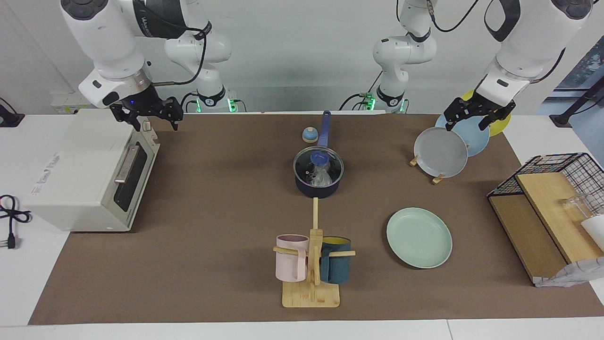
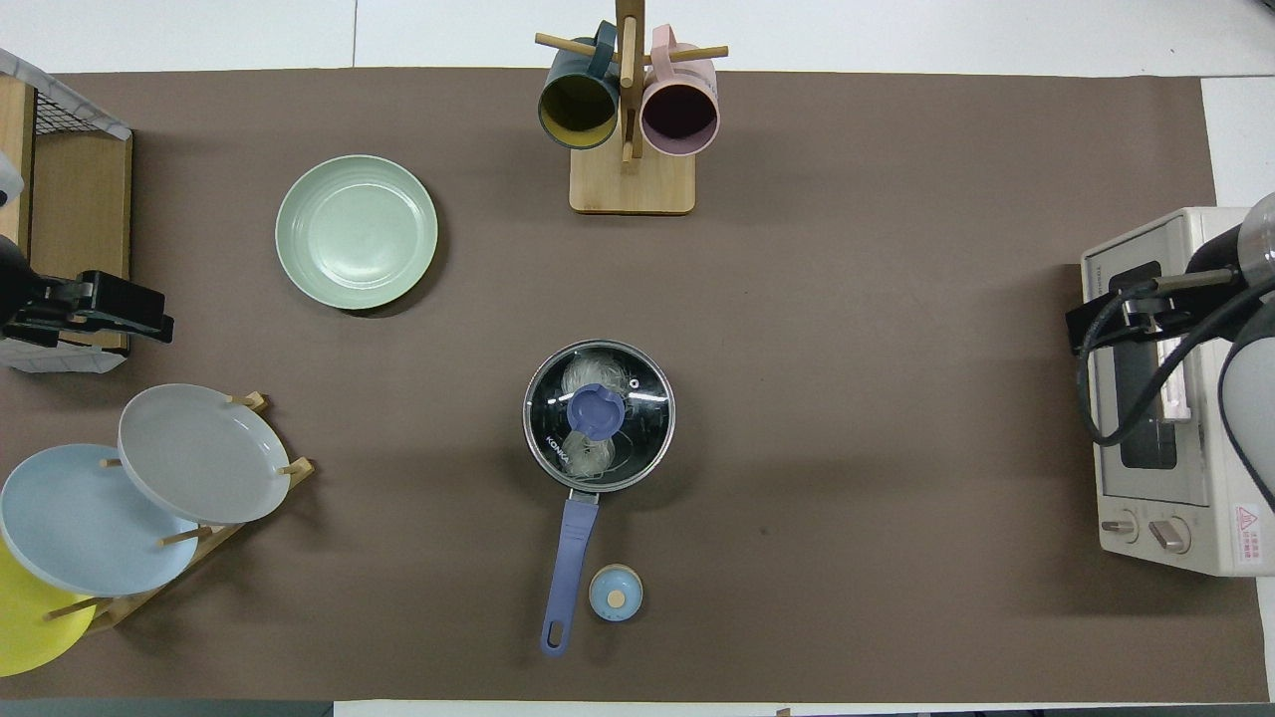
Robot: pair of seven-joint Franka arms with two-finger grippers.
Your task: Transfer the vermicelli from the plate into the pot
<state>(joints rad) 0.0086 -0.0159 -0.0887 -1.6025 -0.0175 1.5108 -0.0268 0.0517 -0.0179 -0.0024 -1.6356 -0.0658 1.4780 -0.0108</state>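
The vermicelli (image 1: 322, 177) lies inside the dark pot (image 1: 317, 190) at the middle of the table, under a glass lid with a blue knob (image 1: 319, 157). It shows through the lid in the overhead view (image 2: 590, 376). The pot's blue handle (image 2: 571, 548) points toward the robots. The mint-green plate (image 1: 419, 237) is bare and lies farther from the robots, toward the left arm's end (image 2: 357, 231). My left gripper (image 1: 467, 123) is open and empty, raised near the plate rack. My right gripper (image 1: 155, 123) is open and empty, raised over the toaster oven.
A wooden mug tree (image 1: 311, 283) with pink and teal mugs stands farther from the robots than the pot. A rack holds grey (image 1: 441, 152), light-blue and yellow plates. A toaster oven (image 1: 89, 174), a small blue round knob-like thing (image 1: 309, 135) and a wire-and-wood shelf (image 1: 552, 208) are also there.
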